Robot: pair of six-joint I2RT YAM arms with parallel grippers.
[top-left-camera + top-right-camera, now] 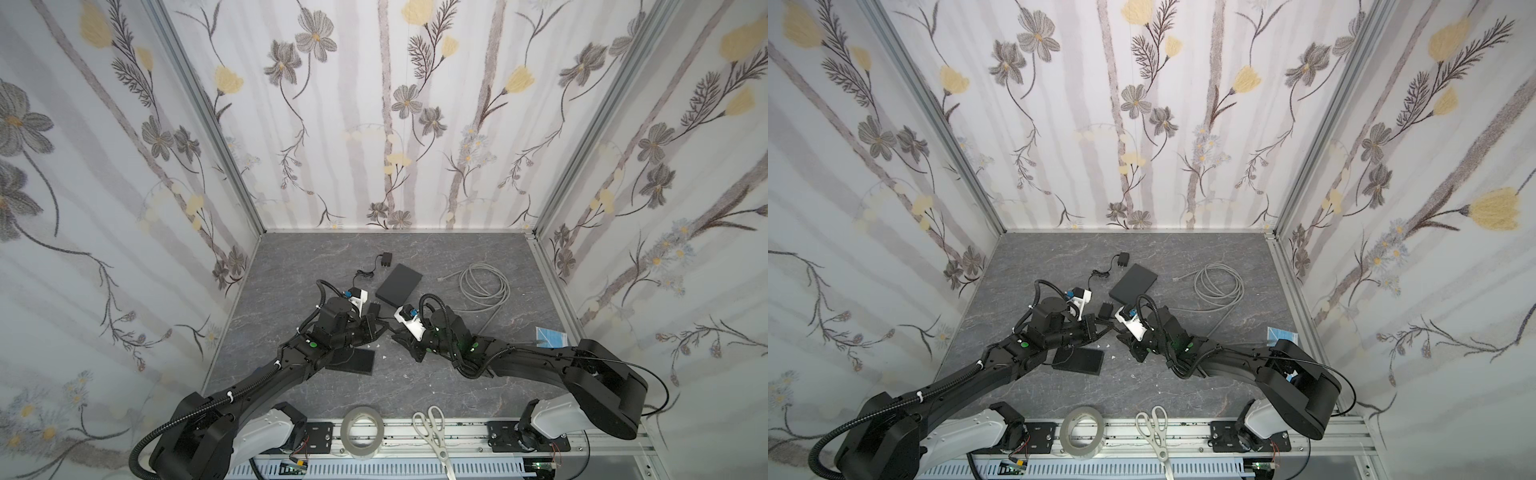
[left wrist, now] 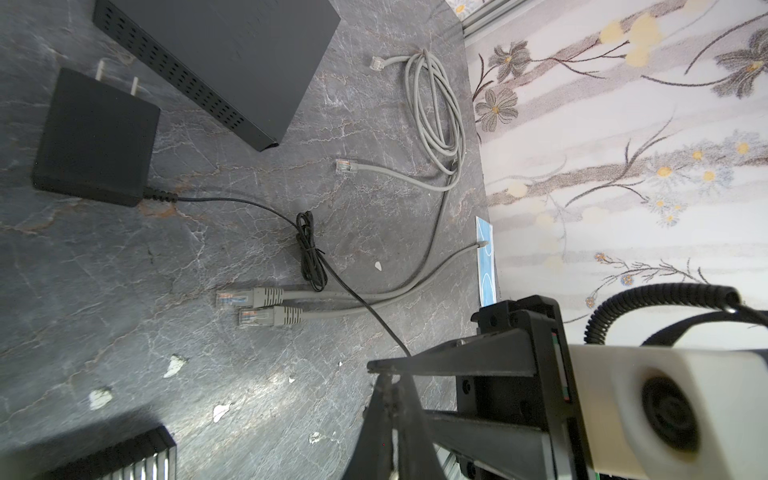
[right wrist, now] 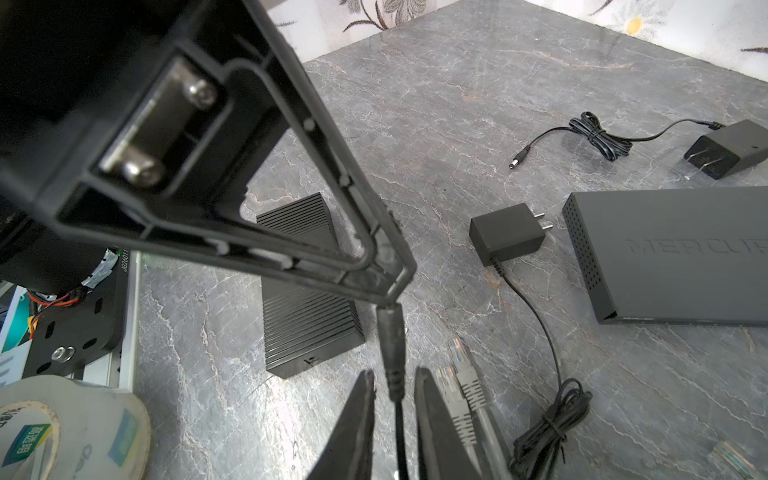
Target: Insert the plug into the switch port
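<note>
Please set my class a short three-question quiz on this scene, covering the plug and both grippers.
1. True or false: the left gripper is shut on the barrel plug.
2. The right gripper's jaws are: A) fully shut and empty; B) open, either side of the plug's cable; C) out of every view.
3. How many black power adapters are in view?
Key: 1 true; 2 B; 3 two.

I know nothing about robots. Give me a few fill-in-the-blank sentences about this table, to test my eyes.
The shut left gripper pinches a black barrel ___ at its tip.
The scissors lie beside a roll of ___.
The big cable coil is ___ in colour.
Missing words: plug, tape, grey.
</note>
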